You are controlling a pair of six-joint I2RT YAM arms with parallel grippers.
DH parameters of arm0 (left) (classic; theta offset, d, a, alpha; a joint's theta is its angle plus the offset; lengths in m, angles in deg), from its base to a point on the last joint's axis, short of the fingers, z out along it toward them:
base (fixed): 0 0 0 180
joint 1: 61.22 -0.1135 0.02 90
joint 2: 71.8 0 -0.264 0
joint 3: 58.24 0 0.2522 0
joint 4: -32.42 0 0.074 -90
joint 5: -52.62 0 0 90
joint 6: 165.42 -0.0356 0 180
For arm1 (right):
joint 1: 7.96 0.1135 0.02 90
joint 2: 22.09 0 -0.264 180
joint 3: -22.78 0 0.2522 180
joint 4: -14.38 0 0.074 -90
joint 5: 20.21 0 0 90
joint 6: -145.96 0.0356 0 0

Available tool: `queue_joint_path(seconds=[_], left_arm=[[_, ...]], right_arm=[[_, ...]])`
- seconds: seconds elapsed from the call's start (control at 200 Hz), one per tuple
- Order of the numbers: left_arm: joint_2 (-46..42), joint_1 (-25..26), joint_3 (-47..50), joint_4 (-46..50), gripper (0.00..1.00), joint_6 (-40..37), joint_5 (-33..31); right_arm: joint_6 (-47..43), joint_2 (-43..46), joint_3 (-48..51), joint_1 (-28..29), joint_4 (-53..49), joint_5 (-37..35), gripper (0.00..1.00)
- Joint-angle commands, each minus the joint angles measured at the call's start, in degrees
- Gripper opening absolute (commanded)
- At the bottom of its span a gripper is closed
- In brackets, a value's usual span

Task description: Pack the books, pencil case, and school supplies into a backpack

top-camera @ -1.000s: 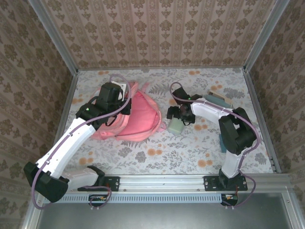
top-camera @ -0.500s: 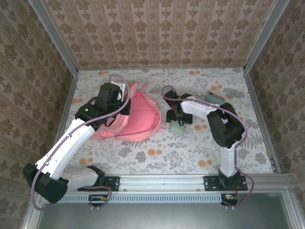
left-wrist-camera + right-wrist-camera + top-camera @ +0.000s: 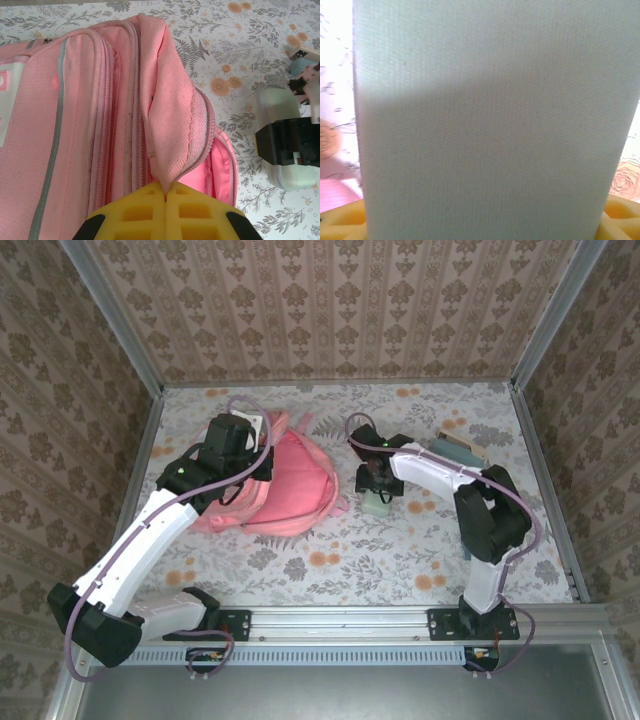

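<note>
Left of centre lies one pink backpack (image 3: 295, 485), its flap pinched by the left gripper (image 3: 165, 192). Beside it, one mint pencil case (image 3: 376, 507) sits inside the right gripper (image 3: 377, 490); clamped or not, unclear.

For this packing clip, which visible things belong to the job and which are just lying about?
Job: backpack, flap pinched by left tool; pencil case, straddled by right tool; flat stack far right, likely books.
Just there: floral table cover; patterned walls.

patterned beige walls (image 3: 330, 310), floral tabletop (image 3: 330, 580), aluminium corner posts (image 3: 113, 315)
</note>
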Motion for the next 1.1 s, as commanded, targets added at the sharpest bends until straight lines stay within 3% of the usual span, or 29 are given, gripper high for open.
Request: queue_joint_path(seconds=[0.0, 0.185, 0.36, 0.625, 0.845, 1.095], left_arm=[[-1.6, -0.4, -0.4, -1.8, 0.0, 0.5, -1.3], [-1.8, -0.4, -0.6, -2.2, 0.0, 0.8, -1.4], [-1.7, -0.4, -1.0, -2.5, 0.0, 1.4, -0.8], [-2.1, -0.4, -1.3, -3.6, 0.0, 2.5, 0.4], [-1.6, -0.4, -2.1, -5.2, 0.0, 4.2, 2.6], [-1.9, -0.3, -2.2, -4.8, 0.0, 4.8, 2.7]], right_arm=[[-1.4, 4.5, -0.9, 1.5, -2.2, -0.8, 0.64], [-3.0, 7.3, -5.3, 4.9, -0.4, 4.2, 0.64], [-2.0, 4.0, -11.1, 8.7, 4.1, 9.8, 0.64], [7.9, -7.6, -20.1, 11.1, 14.1, 19.6, 0.64], [16.3, -19.0, -27.9, 11.5, 19.3, 21.8, 0.64], [18.9, -29.0, -38.4, 11.8, 15.3, 20.3, 0.68]])
